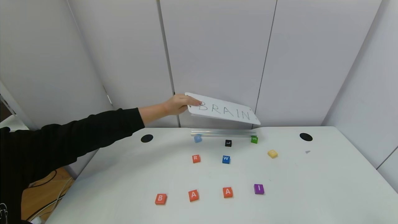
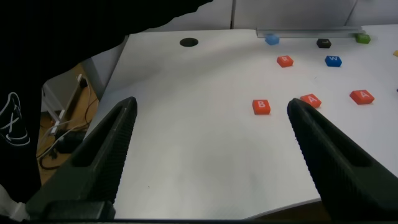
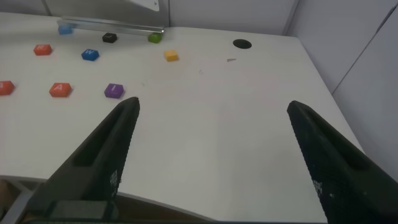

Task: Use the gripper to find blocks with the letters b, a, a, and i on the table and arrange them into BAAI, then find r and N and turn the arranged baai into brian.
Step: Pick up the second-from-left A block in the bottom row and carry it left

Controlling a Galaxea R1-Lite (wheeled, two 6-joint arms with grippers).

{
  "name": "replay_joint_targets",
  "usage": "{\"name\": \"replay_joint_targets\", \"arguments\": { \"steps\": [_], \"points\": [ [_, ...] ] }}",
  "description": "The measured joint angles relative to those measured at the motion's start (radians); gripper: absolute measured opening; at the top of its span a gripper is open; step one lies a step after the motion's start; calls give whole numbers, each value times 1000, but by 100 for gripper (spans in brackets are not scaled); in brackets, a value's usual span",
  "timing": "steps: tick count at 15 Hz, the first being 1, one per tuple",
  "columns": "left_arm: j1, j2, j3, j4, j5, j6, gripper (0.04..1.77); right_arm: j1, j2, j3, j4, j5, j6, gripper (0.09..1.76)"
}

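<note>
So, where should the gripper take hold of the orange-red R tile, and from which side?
Come straight down from above and close on two opposite side edges of the R tile. It lies flat on the table, so only its thin sides offer a hold. The blue W tile beside it stands well apart, leaving room for open fingers. The left gripper looks nearer, probably the better choice.

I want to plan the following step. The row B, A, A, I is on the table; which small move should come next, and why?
Probably the left gripper, open and empty above the table, should reach for the R tile. The B, both A tiles and the I already form a row, and R lies free behind it.
</note>
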Motion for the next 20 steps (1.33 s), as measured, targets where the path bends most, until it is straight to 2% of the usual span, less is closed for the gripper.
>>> {"name": "replay_joint_targets", "arguments": {
  "steps": [20],
  "points": [
    [0,0,0,0,0,0,172,1,0,8,-28,3,0,171]
  ]
}}
